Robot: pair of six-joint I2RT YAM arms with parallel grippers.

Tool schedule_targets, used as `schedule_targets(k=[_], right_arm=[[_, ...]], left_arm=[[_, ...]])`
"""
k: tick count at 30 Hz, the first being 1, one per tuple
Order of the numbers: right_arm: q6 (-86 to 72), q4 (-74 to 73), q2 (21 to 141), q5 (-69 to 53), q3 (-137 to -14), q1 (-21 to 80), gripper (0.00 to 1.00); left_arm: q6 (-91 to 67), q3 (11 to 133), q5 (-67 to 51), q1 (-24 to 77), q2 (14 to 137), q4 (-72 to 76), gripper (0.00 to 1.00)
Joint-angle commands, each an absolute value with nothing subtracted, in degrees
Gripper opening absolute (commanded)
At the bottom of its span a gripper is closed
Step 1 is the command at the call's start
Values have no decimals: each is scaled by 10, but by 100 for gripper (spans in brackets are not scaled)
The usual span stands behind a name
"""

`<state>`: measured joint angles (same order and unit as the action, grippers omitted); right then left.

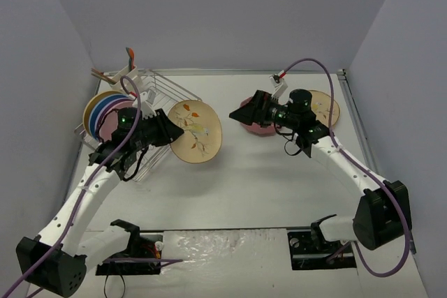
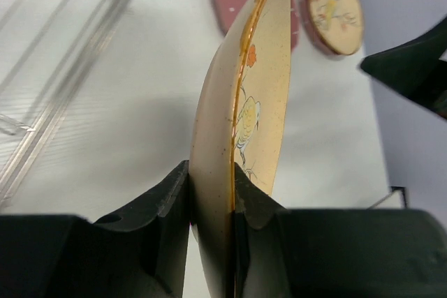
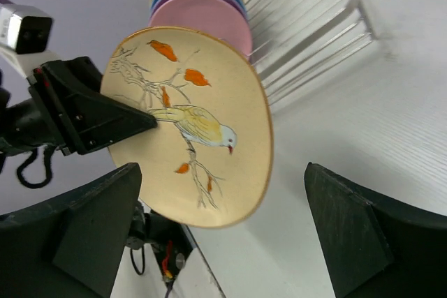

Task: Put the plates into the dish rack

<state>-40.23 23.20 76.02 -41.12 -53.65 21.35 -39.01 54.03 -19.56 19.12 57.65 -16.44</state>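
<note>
My left gripper [image 1: 174,132] is shut on the rim of a cream plate with a bird print [image 1: 197,132] and holds it off the table, just right of the dish rack [image 1: 164,92]. In the left wrist view the plate [image 2: 244,95] stands edge-on between the fingers [image 2: 167,204]. Yellow, blue, purple and pink plates [image 1: 100,113] stand in the rack's left end. My right gripper [image 1: 239,113] is open and empty, above a dark-pink dotted plate [image 1: 262,130]. Its view faces the held plate [image 3: 195,123] and the racked plates [image 3: 202,8].
A second cream printed plate [image 1: 325,108] lies at the back right, also seen in the left wrist view [image 2: 335,8]. A white caddy with utensils [image 1: 128,71] sits at the rack's back corner. Grey walls enclose the table.
</note>
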Motion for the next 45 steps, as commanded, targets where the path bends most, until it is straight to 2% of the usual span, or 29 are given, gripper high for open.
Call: schedule_targets(k=[1, 7, 13, 21, 31, 45], right_arm=[[-324, 150, 705, -383, -568, 155, 100], [-310, 125, 667, -380, -542, 111, 100], [-309, 121, 652, -380, -521, 104, 100], [-307, 121, 660, -397, -518, 102, 100], [-298, 117, 663, -400, -515, 100, 100], [-292, 113, 661, -400, -510, 98, 100]], left_arm=[[-195, 688, -150, 165, 539, -200, 0], [49, 802, -79, 130, 567, -322, 0], [260, 870, -20, 108, 618, -363, 0], [405, 908, -9, 53, 698, -362, 0], [454, 902, -57, 8, 760, -355, 0], [423, 846, -74, -22, 793, -338, 0]])
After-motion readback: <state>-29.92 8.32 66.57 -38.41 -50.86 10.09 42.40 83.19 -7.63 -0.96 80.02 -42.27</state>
